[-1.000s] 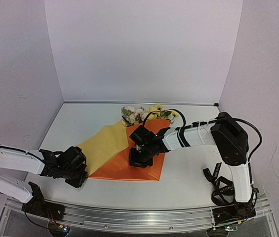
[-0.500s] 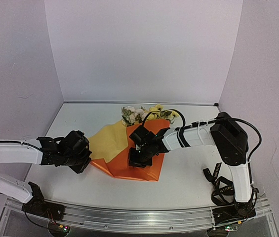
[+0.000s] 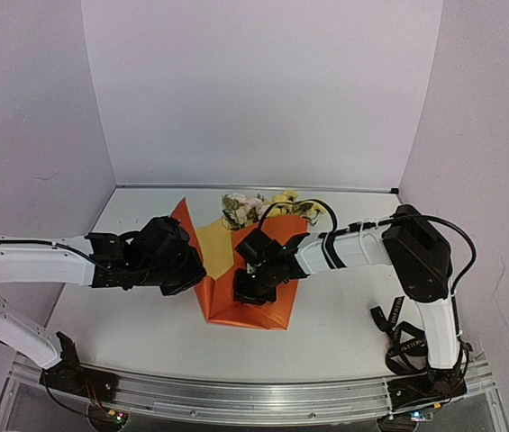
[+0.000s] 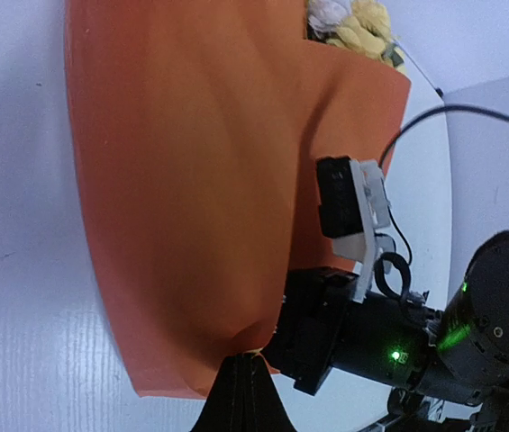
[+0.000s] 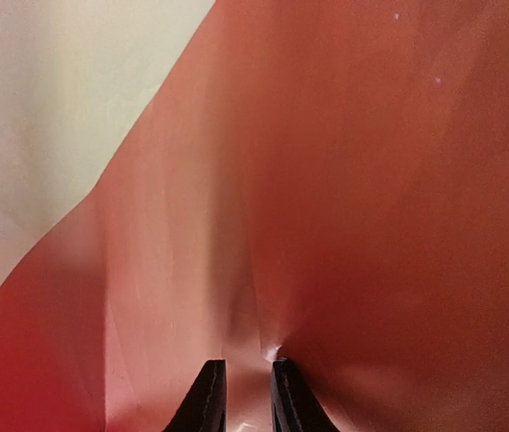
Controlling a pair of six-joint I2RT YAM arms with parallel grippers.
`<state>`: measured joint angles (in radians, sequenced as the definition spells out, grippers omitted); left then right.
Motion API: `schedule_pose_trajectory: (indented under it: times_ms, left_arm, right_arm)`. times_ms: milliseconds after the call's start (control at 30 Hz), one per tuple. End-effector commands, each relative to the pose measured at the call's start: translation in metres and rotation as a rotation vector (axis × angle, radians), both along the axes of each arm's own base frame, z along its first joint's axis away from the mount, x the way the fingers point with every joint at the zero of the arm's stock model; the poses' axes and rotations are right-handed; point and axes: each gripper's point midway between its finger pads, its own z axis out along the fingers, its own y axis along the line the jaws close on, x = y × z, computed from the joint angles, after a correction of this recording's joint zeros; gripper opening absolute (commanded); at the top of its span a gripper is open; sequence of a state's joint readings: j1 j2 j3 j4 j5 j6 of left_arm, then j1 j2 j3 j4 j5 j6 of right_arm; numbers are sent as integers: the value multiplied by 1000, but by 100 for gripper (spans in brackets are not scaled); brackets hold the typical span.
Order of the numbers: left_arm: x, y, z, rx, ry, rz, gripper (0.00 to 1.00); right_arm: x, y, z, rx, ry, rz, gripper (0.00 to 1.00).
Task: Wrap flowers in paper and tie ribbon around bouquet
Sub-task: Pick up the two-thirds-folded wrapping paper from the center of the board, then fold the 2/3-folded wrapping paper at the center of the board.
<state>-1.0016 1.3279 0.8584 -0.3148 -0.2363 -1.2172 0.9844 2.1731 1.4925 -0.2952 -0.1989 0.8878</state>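
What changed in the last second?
The left claw, shut on the edge of the paper, swept right and away from the arm bases. That lifted the flap, which had lain flat with its yellow face up, and folded it toward the flowers. The right claw stayed clamped on the paper's middle, and the flowers did not move.

Apart from the job itself there's not much around me: a flat white tabletop [image 3: 344, 324] with a faint grain when I see it up close, boxed in by a plain pale lavender back wall [image 3: 254, 90], a matching left side wall [image 3: 29, 117] and a right side wall [image 3: 488, 135]. A thin dark seam [image 3: 164, 187] runs where the back wall meets the tabletop, and a silver aluminium rail [image 3: 254, 396] sits along the near edge.
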Motion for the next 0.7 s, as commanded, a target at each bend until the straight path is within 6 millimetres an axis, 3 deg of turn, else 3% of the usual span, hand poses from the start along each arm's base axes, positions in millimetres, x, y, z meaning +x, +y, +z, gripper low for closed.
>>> schedule_pose_trajectory:
  times_ms: [0, 133, 300, 533, 667]
  left_arm:
    - [-2, -51, 22, -25, -98, -239, 0]
    - [-5, -67, 9, 6, -95, -328, 0]
    - [-5, -68, 1, 28, -87, -346, 0]
    - [5, -50, -2, 68, -93, -243, 0]
    - [9, -32, -1, 58, -84, -160, 0]
  right_arm:
    - [-7, -14, -36, -76, 33, 1, 21]
    - [-4, -1, -24, 27, 31, 14, 22]
    - [10, 2, 4, 169, 35, -3, 22]
    - [8, 4, 47, 271, 37, 43, 23]
    - [1, 6, 44, 274, 53, 73, 23]
